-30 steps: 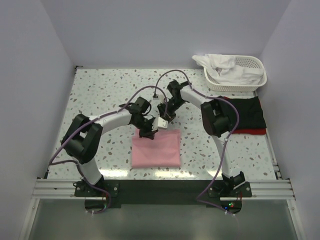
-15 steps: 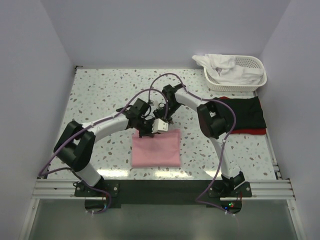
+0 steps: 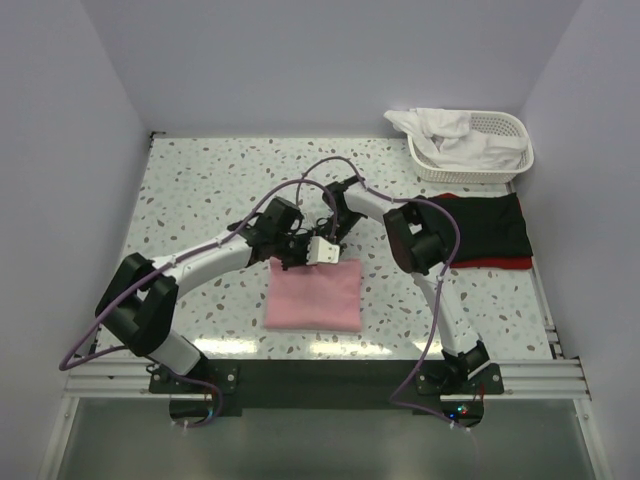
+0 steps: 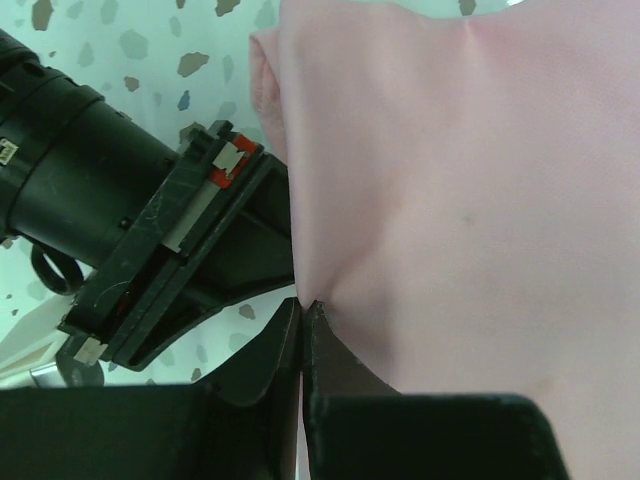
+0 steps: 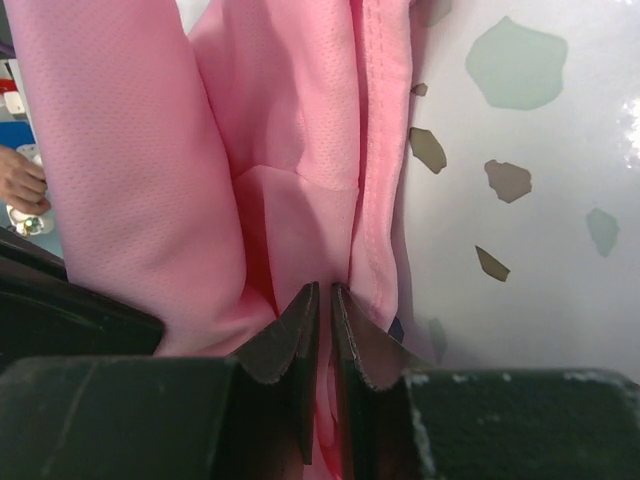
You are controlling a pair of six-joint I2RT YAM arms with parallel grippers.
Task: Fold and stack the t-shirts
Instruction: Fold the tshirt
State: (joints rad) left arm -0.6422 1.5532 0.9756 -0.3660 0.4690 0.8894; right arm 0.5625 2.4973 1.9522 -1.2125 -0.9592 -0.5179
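Shifted back slightly: pink t-shirt [image 3: 315,293], folded, centre of desk [image 3: 200,190] | left jaws, right jaws both pinching its far edge | done, stacked right: black t-shirt [image 3: 490,225] over red t-shirt [image 3: 505,264] | left: white t-shirt [image 3: 450,135] in basket [image 3: 512,165]

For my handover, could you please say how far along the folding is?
Done: black t-shirt and red t-shirt folded, stacked at right. In hand: left pincer and right pincer pinch the far edge of the folded pink t-shirt. Remaining: white t-shirt in the basket.

There are one pink shirt [image 3: 313,292], one black shirt [image 3: 487,225], one red shirt [image 3: 500,264], one white shirt [image 3: 450,135], one basket [image 3: 512,128] and two arms [image 3: 212,256].
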